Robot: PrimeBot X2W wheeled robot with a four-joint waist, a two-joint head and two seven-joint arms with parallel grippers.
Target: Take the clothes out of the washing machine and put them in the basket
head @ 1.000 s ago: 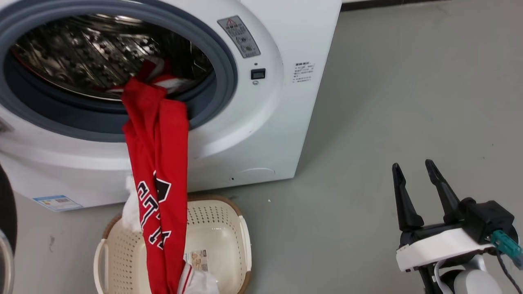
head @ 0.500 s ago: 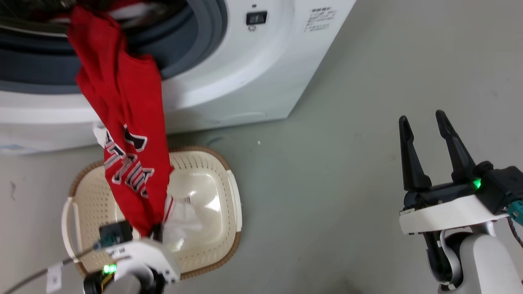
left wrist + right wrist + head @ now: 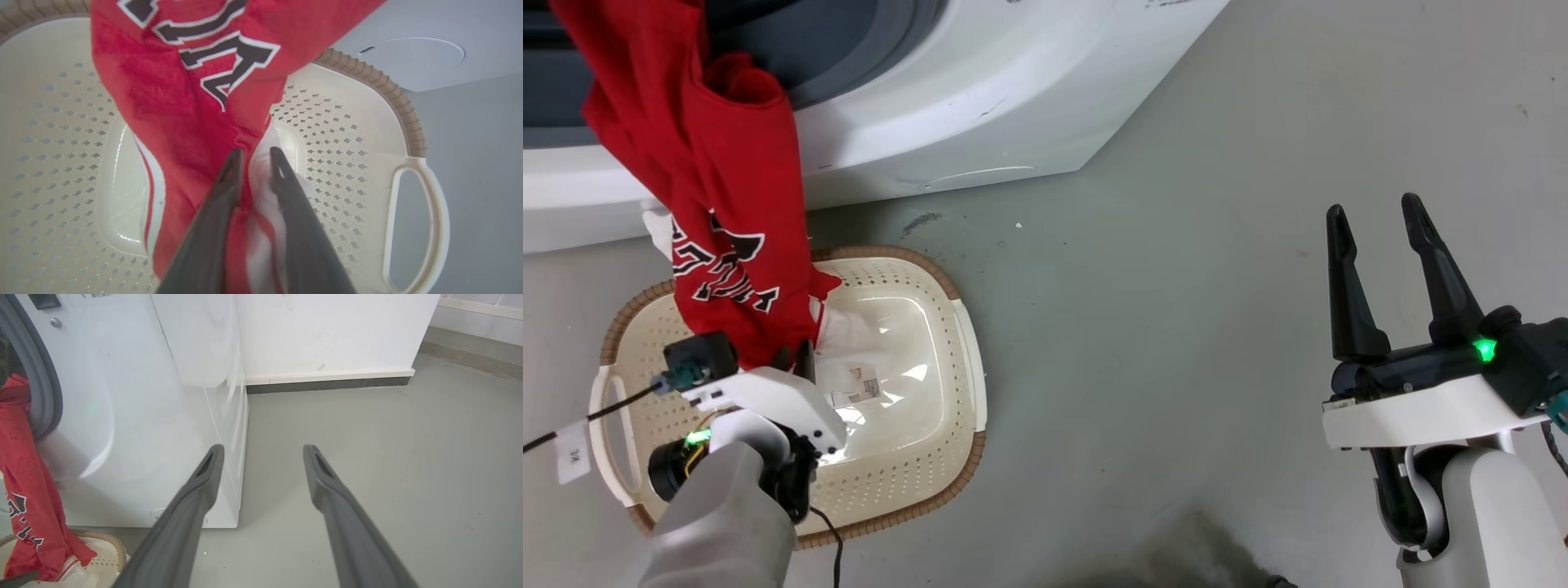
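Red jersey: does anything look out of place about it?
Yes. The red jersey hangs stretched out of the washing machine down into the basket, its lower end being let go by the left tool, so it lies fully in neither.

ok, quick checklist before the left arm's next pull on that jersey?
1. Left gripper grip on red jersey: not ok, fingers are opening around its lower end.
2. Jersey clear of washing machine: not ok, top hangs over the door seal.
3. Basket under the jersey: ok.
4. Right gripper free: ok, open, empty, above the floor.
5. Machine emptied: not ok, jersey still partly inside.
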